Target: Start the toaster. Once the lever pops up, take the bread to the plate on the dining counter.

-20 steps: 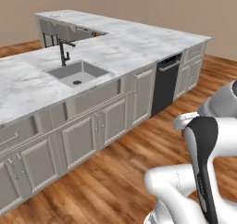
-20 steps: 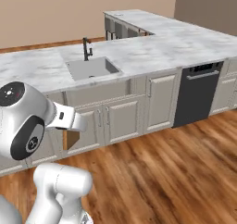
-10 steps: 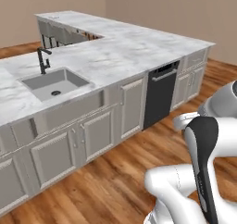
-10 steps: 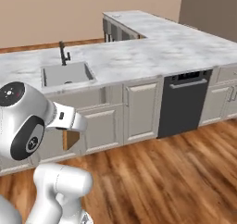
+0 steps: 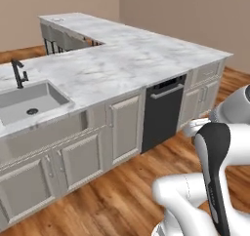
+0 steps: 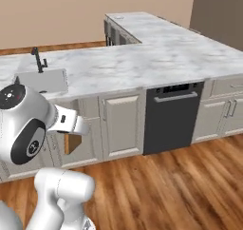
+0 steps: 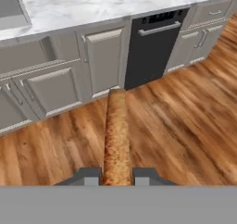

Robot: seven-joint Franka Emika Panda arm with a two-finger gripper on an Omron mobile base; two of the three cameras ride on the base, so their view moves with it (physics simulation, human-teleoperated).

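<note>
My gripper [image 7: 117, 176] is shut on the bread [image 7: 115, 135], a brown-crusted slice seen edge-on that reaches out between the two fingertips. From the right base camera the bread [image 6: 71, 143] hangs below my gripper [image 6: 73, 133], held low in front of the cabinet doors. The marble slab at the far end, with dark legs under it, looks like the dining counter [image 5: 73, 26] [image 6: 137, 22]. A small pale round shape on it may be the plate [image 5: 57, 19] [image 6: 117, 16]. The toaster is out of view.
An L-shaped marble worktop [image 5: 127, 64] over beige cabinets holds a sink [image 5: 29, 101] with a black faucet [image 5: 19, 73]. A black dishwasher [image 5: 163, 110] [image 6: 173, 117] [image 7: 152, 42] sits in the cabinet run. Wooden floor [image 7: 185, 116] lies open between me and the cabinets.
The whole picture has shifted: the base has moved, so sink and worktop slid left and the dishwasher came to the middle. The bread stays in the shut gripper.
</note>
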